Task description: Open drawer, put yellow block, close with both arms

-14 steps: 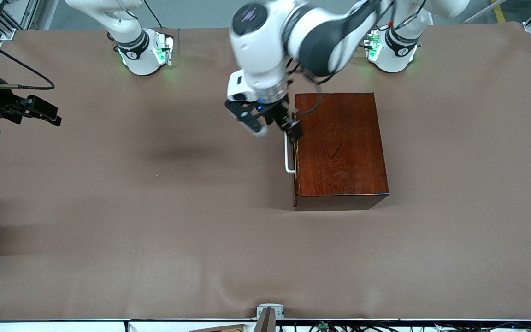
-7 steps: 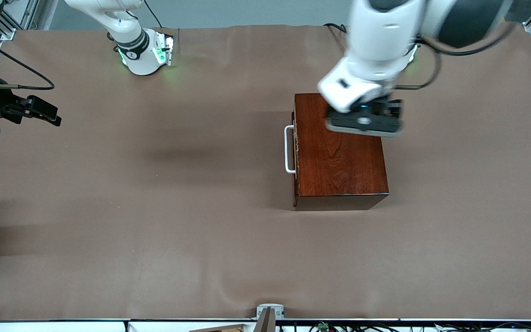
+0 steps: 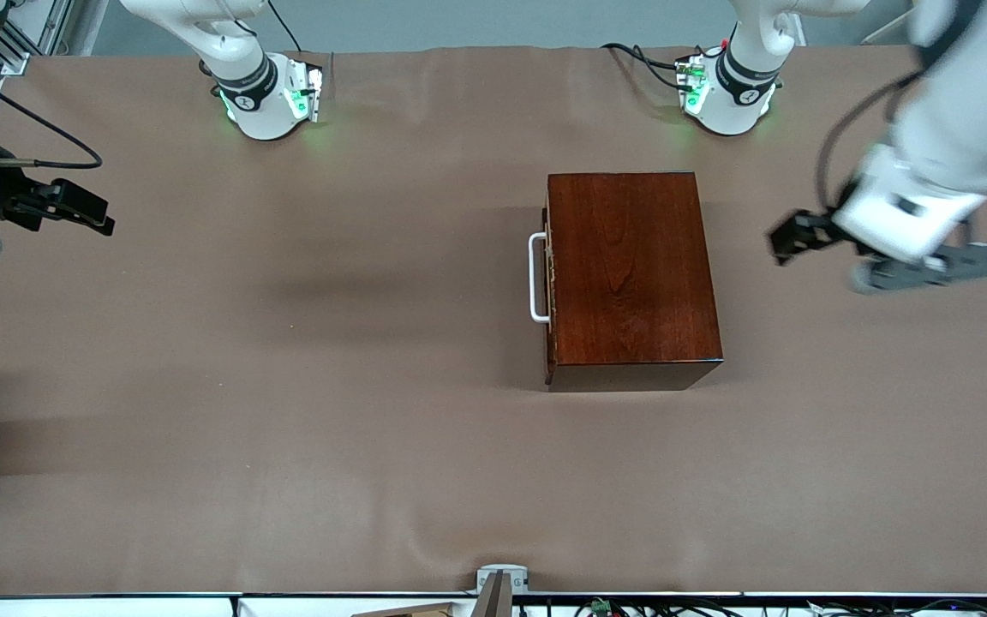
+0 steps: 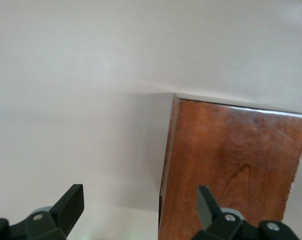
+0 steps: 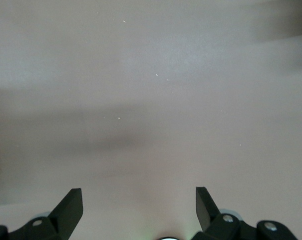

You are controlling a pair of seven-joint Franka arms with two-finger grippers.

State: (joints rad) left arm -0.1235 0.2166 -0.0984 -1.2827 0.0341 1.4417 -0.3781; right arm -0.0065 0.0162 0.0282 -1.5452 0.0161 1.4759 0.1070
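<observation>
Left claw [image 4: 141, 210] spread wide over table [image 4: 76, 100]; box [image 4: 230, 165] corner below.

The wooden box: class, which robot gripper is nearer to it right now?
Left. The left gripper hangs open over the table beside the wooden box, toward the left arm's end. The right gripper waits open over the right arm's end.

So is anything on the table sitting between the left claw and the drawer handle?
No loose object does, but the wooden box itself lies between them: the left claw hangs open over the table toward the left arm's end, while the white handle faces the right arm's end.
</observation>
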